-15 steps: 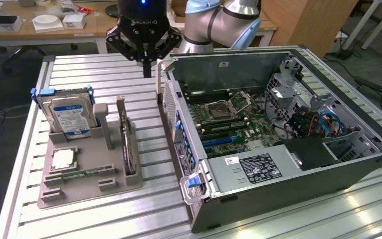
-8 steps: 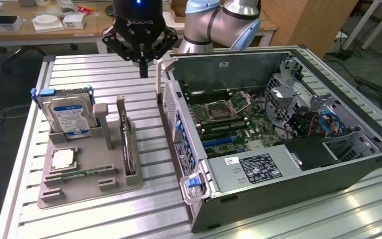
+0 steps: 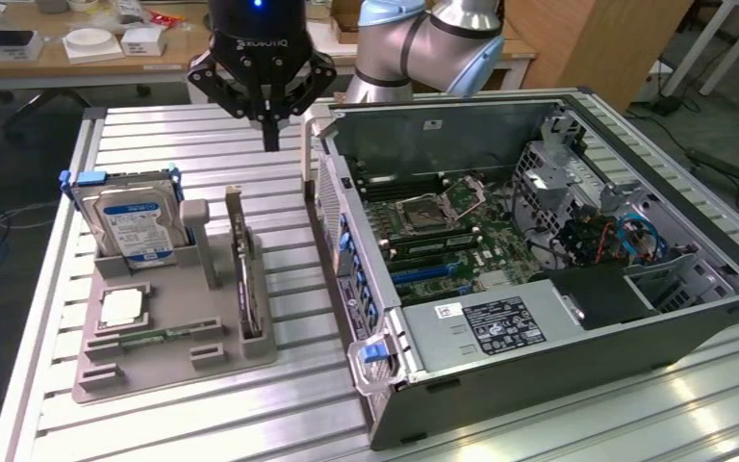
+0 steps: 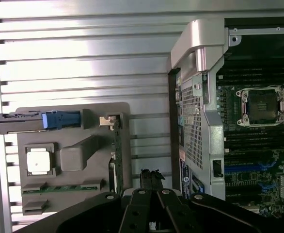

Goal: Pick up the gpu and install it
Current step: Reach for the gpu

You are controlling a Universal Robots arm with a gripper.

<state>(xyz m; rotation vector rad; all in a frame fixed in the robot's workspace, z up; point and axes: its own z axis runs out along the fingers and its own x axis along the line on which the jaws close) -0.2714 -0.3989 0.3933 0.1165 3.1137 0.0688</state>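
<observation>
One thin dark card, the gpu (image 3: pixel 246 274) (image 4: pixel 117 160), stands on its long edge in a slot of the grey tray (image 3: pixel 151 371) (image 4: pixel 74 121), with its silvery bracket at the end farther from the exterior camera. Its long axis runs from near to far in that view, roughly parallel to the perforated wall of the open computer case (image 3: pixel 344 231) (image 4: pixel 193 131). The gripper (image 3: pixel 270 142) (image 4: pixel 150 175) hangs well above the slatted table (image 3: pixel 190 135) (image 4: pixel 84 63), over the bare strip between tray and case, with its fingers pressed together and nothing between them. The card therefore lies below it and toward the exterior view's left; how far along the card's length it hovers cannot be judged. Crowding the gpu on the tray are a grey upright post (image 3: pixel 196 231) just beside it, then the hard drive (image 3: pixel 132 226) (image 4: pixel 59 120) standing in its blue carrier, and lower down a square processor (image 3: pixel 122 306) (image 4: pixel 39 162) and a green memory strip (image 3: pixel 165 337) (image 4: pixel 64 188). On the card's other side the case wall stands near — little room there.
</observation>
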